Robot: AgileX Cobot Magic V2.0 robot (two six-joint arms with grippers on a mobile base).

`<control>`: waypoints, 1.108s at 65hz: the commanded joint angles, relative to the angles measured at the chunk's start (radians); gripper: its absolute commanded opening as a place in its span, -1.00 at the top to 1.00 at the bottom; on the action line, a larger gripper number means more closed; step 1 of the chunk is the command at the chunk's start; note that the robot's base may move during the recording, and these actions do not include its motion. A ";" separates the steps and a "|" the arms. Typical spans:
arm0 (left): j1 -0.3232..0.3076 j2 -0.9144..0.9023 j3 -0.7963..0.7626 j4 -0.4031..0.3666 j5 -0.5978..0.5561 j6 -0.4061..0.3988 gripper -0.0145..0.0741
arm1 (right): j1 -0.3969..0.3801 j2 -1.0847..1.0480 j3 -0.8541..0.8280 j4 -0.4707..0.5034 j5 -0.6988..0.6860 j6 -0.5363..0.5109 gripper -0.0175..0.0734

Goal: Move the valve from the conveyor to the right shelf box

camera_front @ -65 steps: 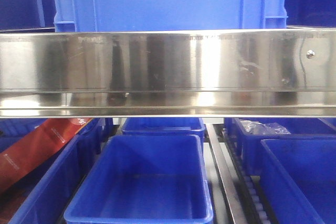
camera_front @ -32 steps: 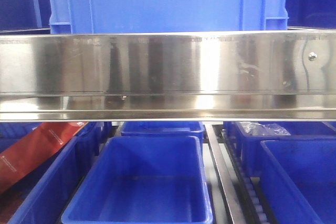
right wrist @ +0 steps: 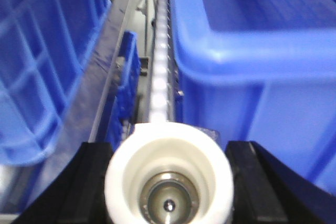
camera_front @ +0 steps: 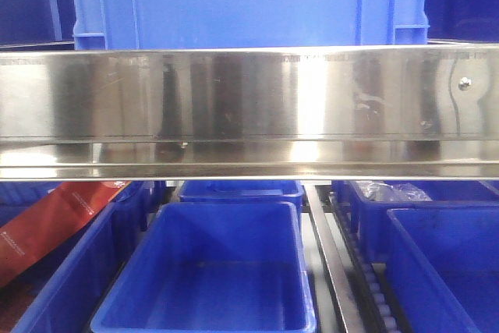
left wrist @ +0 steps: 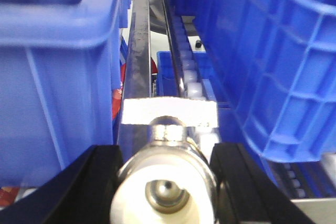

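Squarely between left gripper (left wrist: 166,153) fingers: valve (left wrist: 167,196); right gripper (right wrist: 168,146) likewise.

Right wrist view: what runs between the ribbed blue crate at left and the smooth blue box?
White rollers beside a grey rail, ahead of the gripped valve; right wrist view shows it.

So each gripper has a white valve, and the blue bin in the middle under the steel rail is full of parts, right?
No: the front view shows that middle blue bin empty. The rest stands: the left gripper holds a white valve, the right gripper another valve.
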 commanded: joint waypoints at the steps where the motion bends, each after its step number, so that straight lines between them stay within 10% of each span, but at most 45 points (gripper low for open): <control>1: -0.005 0.012 -0.090 -0.006 -0.012 0.002 0.92 | 0.038 0.007 -0.099 0.010 -0.083 -0.002 0.97; 17: -0.059 0.197 -0.365 -0.058 0.130 0.103 0.92 | 0.159 0.180 -0.327 0.010 -0.079 -0.002 0.97; 41: -0.345 0.618 -0.787 -0.027 0.120 0.089 0.92 | 0.312 0.538 -0.674 0.012 -0.184 -0.002 0.97; 72: -0.361 0.994 -0.949 -0.224 -0.040 0.061 0.92 | 0.384 0.848 -0.692 0.023 -0.330 -0.002 0.97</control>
